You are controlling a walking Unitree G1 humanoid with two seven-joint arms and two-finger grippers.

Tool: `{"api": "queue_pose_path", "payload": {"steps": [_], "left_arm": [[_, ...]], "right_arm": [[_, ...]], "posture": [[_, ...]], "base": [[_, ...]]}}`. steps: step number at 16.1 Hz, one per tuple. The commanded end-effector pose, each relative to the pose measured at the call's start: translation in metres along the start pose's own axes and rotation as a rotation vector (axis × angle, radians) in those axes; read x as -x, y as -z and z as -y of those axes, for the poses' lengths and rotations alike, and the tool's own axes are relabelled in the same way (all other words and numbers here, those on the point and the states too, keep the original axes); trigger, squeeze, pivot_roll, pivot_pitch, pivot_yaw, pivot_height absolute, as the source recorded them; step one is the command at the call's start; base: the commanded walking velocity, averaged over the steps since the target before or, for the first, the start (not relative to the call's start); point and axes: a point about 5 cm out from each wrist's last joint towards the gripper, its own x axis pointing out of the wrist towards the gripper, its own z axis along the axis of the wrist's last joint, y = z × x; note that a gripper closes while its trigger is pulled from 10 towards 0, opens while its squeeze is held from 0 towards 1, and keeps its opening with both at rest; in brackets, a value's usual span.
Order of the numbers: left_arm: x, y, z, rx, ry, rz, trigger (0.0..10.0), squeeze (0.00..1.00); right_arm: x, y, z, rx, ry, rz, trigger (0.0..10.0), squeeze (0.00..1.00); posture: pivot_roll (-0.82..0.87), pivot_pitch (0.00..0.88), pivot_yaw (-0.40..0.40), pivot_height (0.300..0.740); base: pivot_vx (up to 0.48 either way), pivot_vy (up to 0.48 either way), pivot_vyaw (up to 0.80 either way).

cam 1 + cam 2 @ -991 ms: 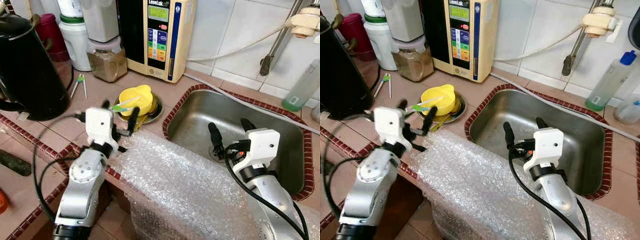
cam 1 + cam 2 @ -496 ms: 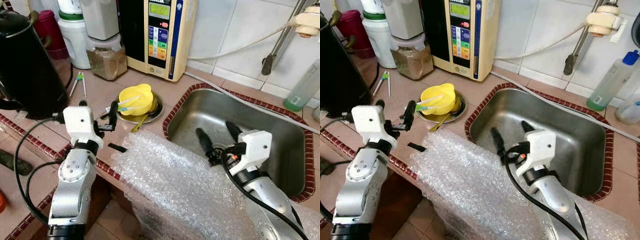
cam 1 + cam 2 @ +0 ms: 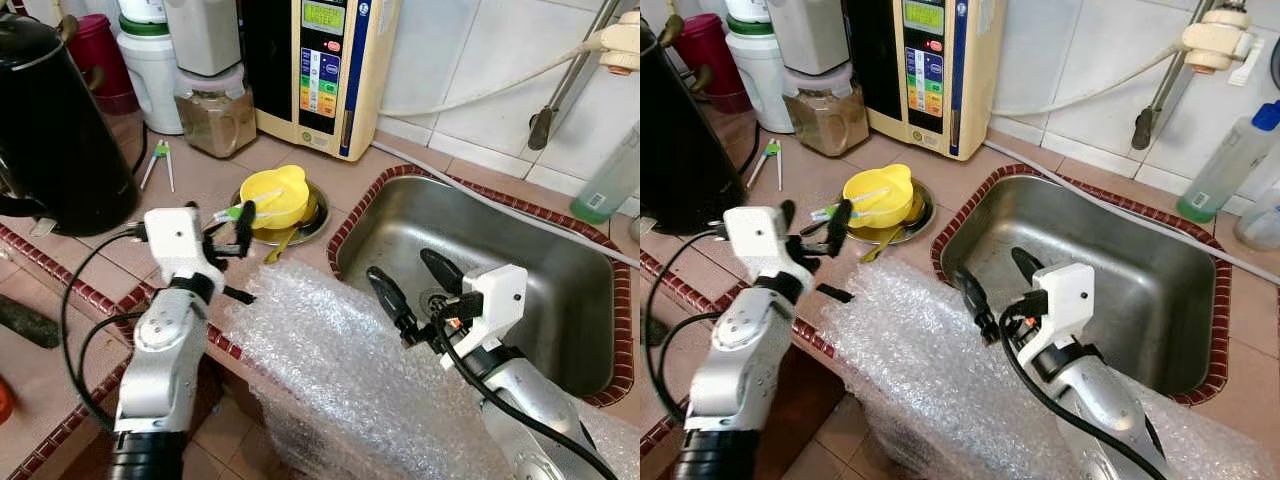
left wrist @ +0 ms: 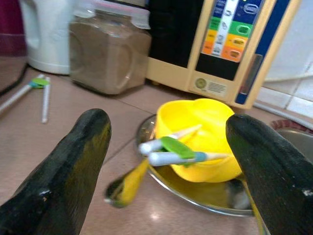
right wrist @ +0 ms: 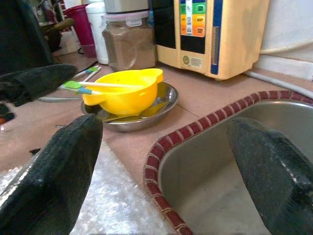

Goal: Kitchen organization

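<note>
A yellow bowl (image 3: 275, 195) sits on a steel plate (image 3: 312, 226) on the tiled counter, left of the sink (image 3: 560, 300). Two white-handled utensils (image 4: 181, 152) lie across the bowl, and a yellow spoon (image 4: 129, 183) leans off the plate. My left gripper (image 3: 216, 214) is open just in front of the bowl, with nothing between its fingers. My right gripper (image 3: 412, 288) is open and empty above the sink's near left corner, beside the bubble wrap (image 3: 330, 370) draped over the counter's front edge. In the right wrist view the bowl (image 5: 124, 90) and plate (image 5: 146, 115) lie ahead.
A black kettle (image 3: 55, 120) stands at the left. At the back are a jar of brown powder (image 3: 212, 115), a cream water machine (image 3: 320, 70) and small tongs (image 3: 157, 165). A green bottle (image 3: 610, 175) stands behind the sink. A small black piece (image 3: 238, 295) lies on the counter.
My left gripper swung left away from the bowl, then came back toward it. My right gripper moved left from over the drain to the sink's near left corner.
</note>
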Motion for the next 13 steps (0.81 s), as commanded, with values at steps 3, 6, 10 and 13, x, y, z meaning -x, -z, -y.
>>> {"api": "queue_pose_path", "payload": {"steps": [3, 6, 10, 13], "left_arm": [[-0.008, 0.002, 0.006, 0.014, 0.044, -0.025, 10.0, 0.00], [-0.011, 0.003, 0.005, 0.016, 0.040, -0.027, 0.0, 0.00], [-0.016, 0.004, 0.005, 0.058, 0.043, -0.033, 0.0, 0.00], [-0.021, 0.007, 0.007, 0.075, 0.036, -0.038, 0.0, 0.00]], "right_arm": [[0.000, -0.004, -0.008, -0.008, -0.058, 0.004, 10.0, 0.00], [0.000, -0.003, -0.010, -0.009, -0.075, -0.002, 10.0, 0.00], [-0.001, -0.002, -0.012, -0.008, -0.101, -0.008, 10.0, 0.00], [-0.002, -0.001, -0.016, -0.017, -0.117, -0.010, 10.0, 0.00]], "posture": [[-0.06, 0.106, -0.030, 0.740], [-0.06, 0.099, -0.029, 0.740], [-0.05, 0.093, -0.026, 0.740], [-0.05, 0.096, -0.024, 0.740]], "base": [[0.000, 0.000, 0.00], [0.000, 0.000, 0.00], [0.000, 0.000, 0.00], [0.000, 0.000, 0.00]]}}
